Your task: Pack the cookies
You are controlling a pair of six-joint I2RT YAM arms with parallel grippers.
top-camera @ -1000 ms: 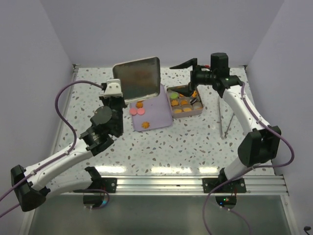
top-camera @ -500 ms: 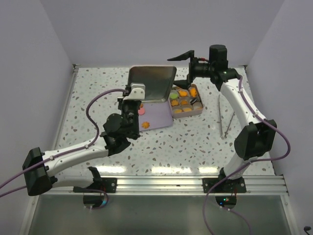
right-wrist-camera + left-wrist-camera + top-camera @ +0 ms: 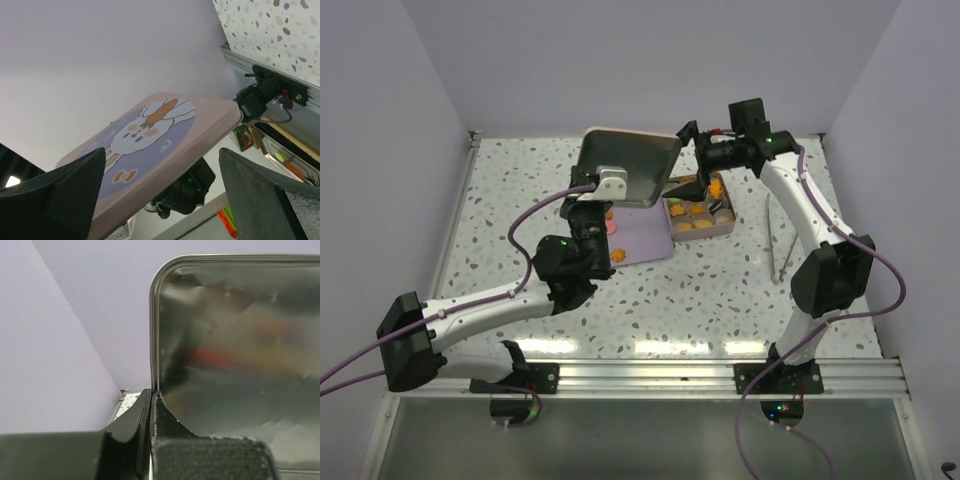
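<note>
My left gripper (image 3: pixel 610 192) is shut on the left edge of the tin's lid (image 3: pixel 630 165) and holds it upright above the lilac tray (image 3: pixel 645 245). The left wrist view shows its fingers (image 3: pixel 142 412) pinching the lid's rim, with the shiny inside of the lid (image 3: pixel 235 350) filling the view. My right gripper (image 3: pixel 688 152) is open at the lid's right edge; in its wrist view the lid's pink bunny face (image 3: pixel 150 135) lies between its spread fingers (image 3: pixel 55 200). Orange cookies (image 3: pixel 692 210) fill the square tin (image 3: pixel 700 238). An orange cookie (image 3: pixel 616 255) and a pink one (image 3: pixel 610 228) lie on the tray.
A thin metal rod (image 3: pixel 776 245) lies on the speckled table right of the tin. Lilac walls close the back and both sides. The left arm's cable (image 3: pixel 535 215) loops over the table's left part.
My left gripper has carried the lid to the right, from above the tray's back left to beside the tin. My right gripper has moved left to the lid's right edge.
</note>
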